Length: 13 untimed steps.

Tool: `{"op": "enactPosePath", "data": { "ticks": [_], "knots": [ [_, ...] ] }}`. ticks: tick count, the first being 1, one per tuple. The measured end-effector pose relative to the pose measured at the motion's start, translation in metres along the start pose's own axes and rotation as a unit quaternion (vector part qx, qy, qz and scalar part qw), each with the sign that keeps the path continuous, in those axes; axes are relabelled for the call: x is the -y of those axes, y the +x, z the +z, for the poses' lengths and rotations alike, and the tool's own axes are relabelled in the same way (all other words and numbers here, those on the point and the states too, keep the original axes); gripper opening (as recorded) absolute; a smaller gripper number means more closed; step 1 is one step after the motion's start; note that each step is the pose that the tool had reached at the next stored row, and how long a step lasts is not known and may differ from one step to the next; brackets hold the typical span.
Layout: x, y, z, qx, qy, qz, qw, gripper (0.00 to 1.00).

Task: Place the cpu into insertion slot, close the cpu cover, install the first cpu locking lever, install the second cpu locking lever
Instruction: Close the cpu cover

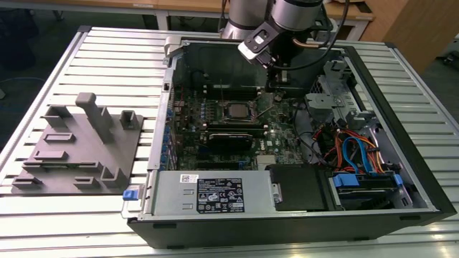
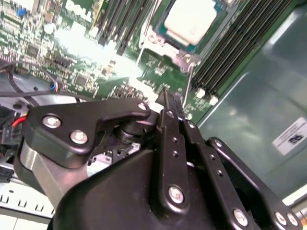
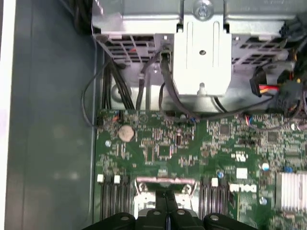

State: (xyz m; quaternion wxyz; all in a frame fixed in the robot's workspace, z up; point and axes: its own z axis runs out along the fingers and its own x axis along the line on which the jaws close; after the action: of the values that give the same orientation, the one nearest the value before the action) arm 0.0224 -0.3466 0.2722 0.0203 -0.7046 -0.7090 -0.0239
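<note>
Surface: pale slatted metal table [image 1: 86,48] bears an open computer case [image 1: 423,177] — grey fixture block [image 1: 79,145] at the exterior view's left.
Near edge: grey power supply [image 1: 208,193].
Socket: the cpu [image 1: 237,110] lies flat in the insertion slot [image 1: 222,110], silver top upward; square, no long axis.
Arm: the gripper [image 2: 169,98] hangs just beside the slot — fingers pressed together, nothing seen between them.
Room: wooden furniture [image 1: 401,21] behind.

I see a smooth pale metal top on the cpu [image 2: 189,21], a glossy green motherboard [image 3: 163,143], a matt black gripper [image 2: 171,98] and a ribbed metal table [image 1: 107,59].
</note>
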Motion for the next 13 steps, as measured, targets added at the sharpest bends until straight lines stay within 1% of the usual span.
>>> {"op": "enactPosePath", "data": {
  "ticks": [6,13],
  "knots": [
    [-0.0103,-0.0004,0.0049,0.0000,0.0000,0.000,1.0000,0.11],
    [-0.0165,-0.0010,0.0126,0.0000,0.0000,0.000,1.0000,0.11]
  ]
}}
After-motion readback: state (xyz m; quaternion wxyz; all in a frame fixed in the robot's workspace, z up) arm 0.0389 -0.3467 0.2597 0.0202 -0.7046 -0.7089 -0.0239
